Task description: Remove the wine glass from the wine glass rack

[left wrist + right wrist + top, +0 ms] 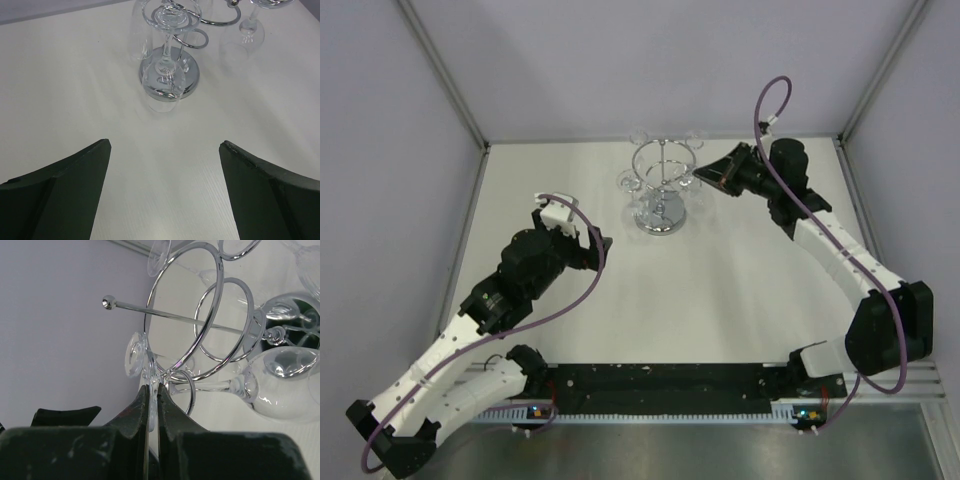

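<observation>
OK, glass (282, 390) hangs bowl-down in the rack (660, 222), on its right side, mid-back of the table (740, 300). Right gripper (152, 395) is pinched to a thin slit at the glass's foot and looks clamped on it. Slide the foot straight out along the loop (225, 322) opening, level and slow. Don't lift or twist till it clears the wire. Thin clear glass, slick chrome wire, round mirrored base, skinny post, so the rack likely tips easily. Other glasses (162, 85) hang close, don't knock them. Left gripper (165, 144) is spread wide, empty, facing the rack from nearby, not touching.
</observation>
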